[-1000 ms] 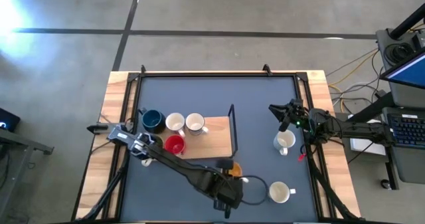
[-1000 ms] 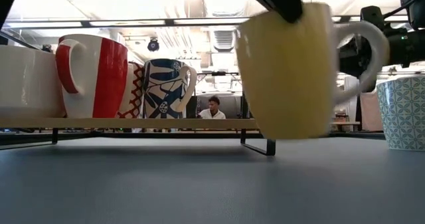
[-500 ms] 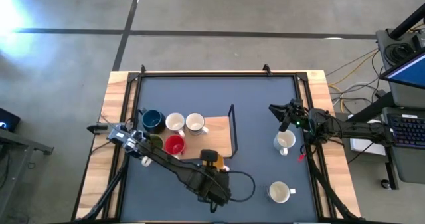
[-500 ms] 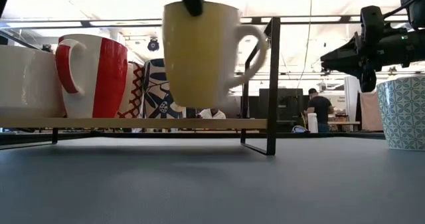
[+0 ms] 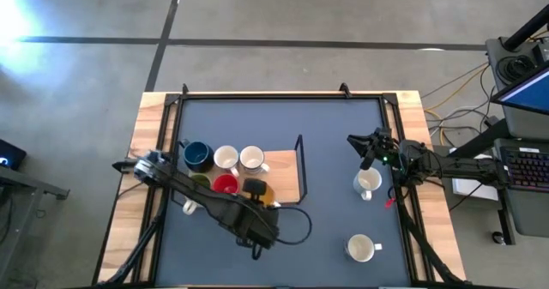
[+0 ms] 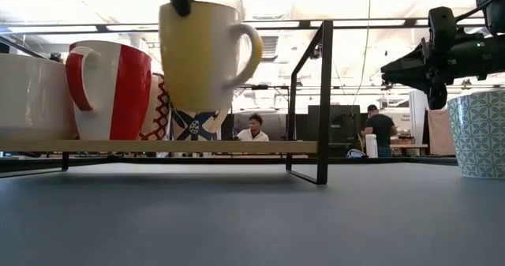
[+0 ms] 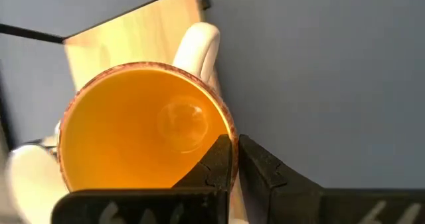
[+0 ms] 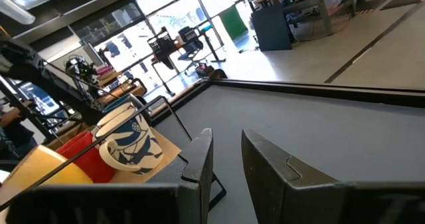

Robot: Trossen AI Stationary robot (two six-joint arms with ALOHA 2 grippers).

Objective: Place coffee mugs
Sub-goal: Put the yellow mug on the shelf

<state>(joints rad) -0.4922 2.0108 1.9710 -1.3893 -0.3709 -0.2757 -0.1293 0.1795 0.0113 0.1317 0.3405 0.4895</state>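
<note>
Seen from above, where the dark tabletop [image 5: 334, 143] fills a wooden frame, the left pincer [image 5: 254, 189] hangs over the wooden tray [image 5: 286, 182] a little toward 8 o'clock of centre, clamped on the rim of the orange mug [image 5: 262, 195]. At 9 o'clock of it sits the red mug [image 5: 225, 186], with the olive green mug [image 5: 200, 183] beyond. Behind them, toward 12 o'clock, stand the dark blue mug [image 5: 197, 156] and two white mugs [image 5: 226, 158] [image 5: 251, 158] in a row. The right pincer [image 5: 358, 143] waits at 3 o'clock of the tabletop, its fingers a little apart and holding nothing, with a white mug [image 5: 367, 183] just toward 6 o'clock of it and another white mug [image 5: 361, 249] near the 5 o'clock corner.

At tabletop height, the orange mug [image 6: 203, 57], pale yellow outside, hangs clear above the tray [image 6: 158, 147], handle toward 3 o'clock, beside the red mug [image 6: 110, 88]. A patterned mug [image 6: 479, 133] stands at the 3 o'clock edge, and a person [image 6: 253, 129] sits far behind.

Through the left wrist camera, the left pincer's fingers [image 7: 219, 164] pinch the mug's wall, one inside the orange bowl [image 7: 143, 134], one outside.

Through the right wrist camera, the right pincer [image 8: 226, 159] shows a gap between its fingers, the blue-patterned mug [image 8: 129, 144] on the tray farther off.
</note>
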